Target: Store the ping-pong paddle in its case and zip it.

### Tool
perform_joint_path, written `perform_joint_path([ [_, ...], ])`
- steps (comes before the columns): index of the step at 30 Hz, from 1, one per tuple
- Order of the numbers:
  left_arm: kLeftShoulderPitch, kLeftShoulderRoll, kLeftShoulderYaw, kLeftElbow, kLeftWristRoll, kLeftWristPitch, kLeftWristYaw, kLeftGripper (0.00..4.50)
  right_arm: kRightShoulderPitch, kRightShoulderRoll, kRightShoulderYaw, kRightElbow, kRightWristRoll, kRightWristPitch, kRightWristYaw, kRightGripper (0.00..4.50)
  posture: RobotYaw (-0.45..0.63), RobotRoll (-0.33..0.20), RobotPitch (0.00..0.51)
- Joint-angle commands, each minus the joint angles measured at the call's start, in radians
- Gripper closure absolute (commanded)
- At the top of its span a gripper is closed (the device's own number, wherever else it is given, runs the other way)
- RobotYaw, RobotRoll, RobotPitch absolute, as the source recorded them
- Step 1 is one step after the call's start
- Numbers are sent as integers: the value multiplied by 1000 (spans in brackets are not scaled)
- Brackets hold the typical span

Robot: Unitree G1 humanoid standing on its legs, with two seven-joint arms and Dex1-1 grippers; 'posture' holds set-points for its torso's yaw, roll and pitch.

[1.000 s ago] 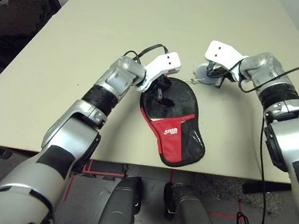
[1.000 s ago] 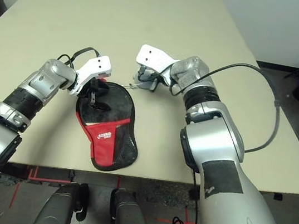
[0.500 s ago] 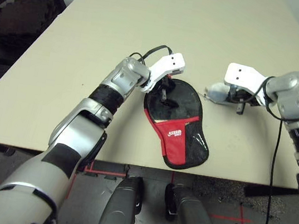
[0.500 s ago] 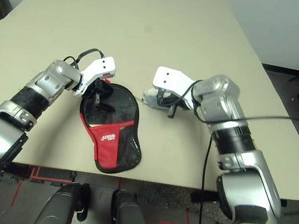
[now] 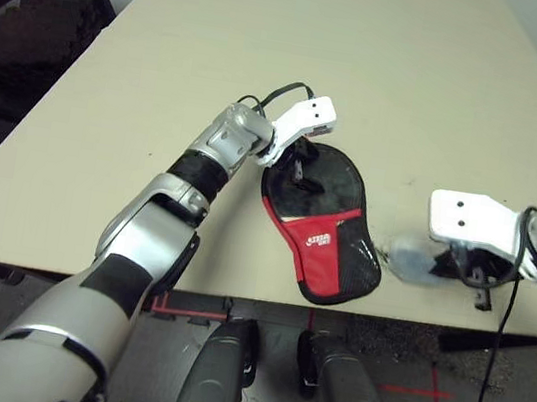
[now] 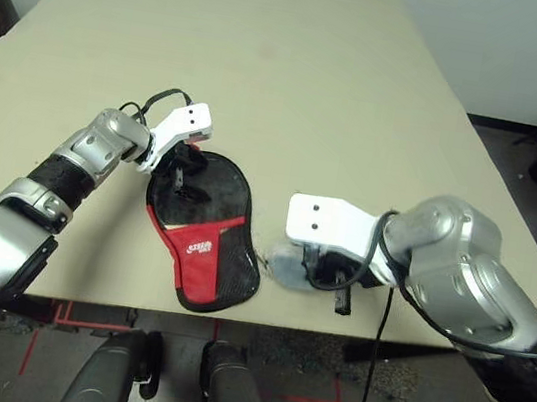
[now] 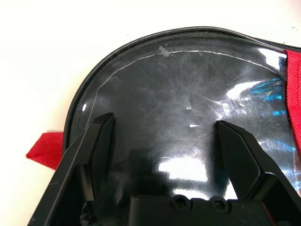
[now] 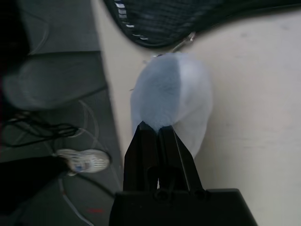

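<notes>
- My left gripper [image 7: 162, 141], jaws released, hovers over the case [image 5: 324, 220] mid-bench [image 5: 271, 50].
- My right gripper [image 8: 160, 132], jaws clenched, grasps a whitish pouch [image 8: 171, 101].
- The case's contents are hidden.

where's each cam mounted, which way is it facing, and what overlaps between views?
Left eye view: on the head, looking forward and down at the table; both silver forearms, left gripper over the case.
Right eye view: same head, same scene; right gripper shut on the whitish pouch.
Left wrist view: on the left wrist, looking along its open fingers at the case's glossy black face.
Right wrist view: on the right wrist, looking along its shut fingers at the pouch near the table edge.
Shared: the case appears in all four views.
</notes>
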Motion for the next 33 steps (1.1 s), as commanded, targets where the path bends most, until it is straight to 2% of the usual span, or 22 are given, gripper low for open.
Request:
perform_joint_path([
  [1,19,-15,-25,45,32,-3,11,0,12,-34,-10,-46,72,32,-9,4464,-242,0,166],
  [6,19,-16,-14,47,31,-12,15,0,0,-34,-10,-13,123,53,-54,4464,-240,0,161],
  [7,21,-13,-10,41,29,-12,15,0,-4,-29,-13,3,134,59,-64,4248,-236,0,159],
  [10,41,13,37,-41,-22,40,-18,0,-36,25,-67,81,199,118,-109,3441,-226,0,160],
  [11,48,18,54,-72,-42,67,-29,0,-46,38,-84,102,220,135,-122,3028,-220,0,161],
  [13,84,48,130,-222,-136,205,-67,0,-88,58,-158,187,288,222,-130,2324,-200,0,165],
  [16,141,104,197,-417,-230,376,-86,0,-132,26,-233,285,374,294,-118,1469,-178,0,172],
  [19,182,152,271,-533,-294,485,-43,0,-194,43,-317,409,414,334,-174,547,-157,0,177],
  [21,201,167,342,-551,-316,480,33,0,-229,86,-376,502,410,332,-252,21,-144,0,180],
  [25,234,156,469,-512,-325,380,230,0,-214,208,-468,670,348,199,-452,21,-126,0,185],
  [28,295,151,534,-473,-322,234,330,0,-187,355,-544,785,296,43,-652,21,-123,0,188],
  [33,381,129,616,-363,-315,-31,504,0,-157,574,-657,1028,224,-384,-966,21,-117,0,197],
])
